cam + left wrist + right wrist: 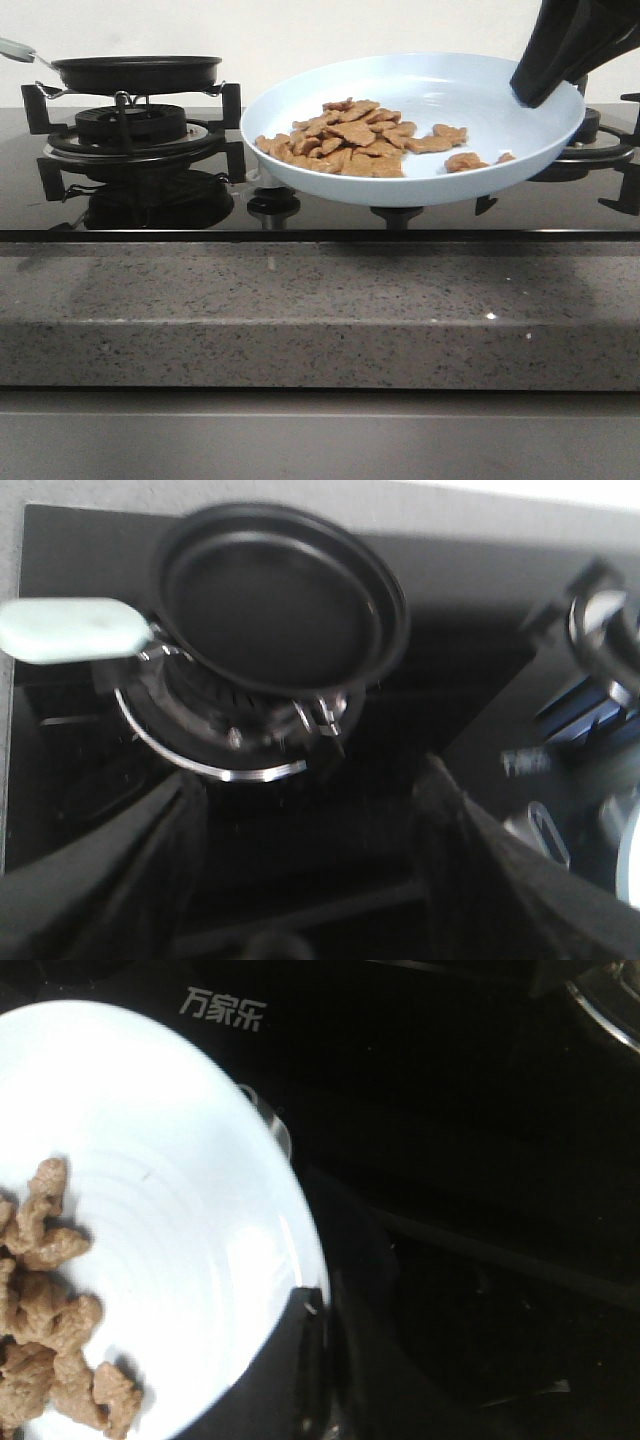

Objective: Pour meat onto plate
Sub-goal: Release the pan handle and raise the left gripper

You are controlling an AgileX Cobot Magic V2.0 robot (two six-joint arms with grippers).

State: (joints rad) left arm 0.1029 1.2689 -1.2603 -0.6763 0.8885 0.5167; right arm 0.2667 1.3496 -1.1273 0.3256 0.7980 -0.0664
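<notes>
The right pincer [535, 92] grips the pale-blue plate [440, 170] at its 2 o'clock rim, meat [365, 140] already heaped inside and lying toward its low 9 o'clock side, so levelling and setting it on the worktop [320, 310] likely comes next, while the left pincer [310, 830] hangs wide and empty above the black frying pan [280, 600].

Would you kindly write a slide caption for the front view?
Right gripper holds the tilted plate of meat above the stove; frying pan sits on the left burner.

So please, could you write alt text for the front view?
A pale-blue plate holding brown meat is held tilted above a black stove by the right gripper at its rim. A black frying pan sits on the left burner.
</notes>
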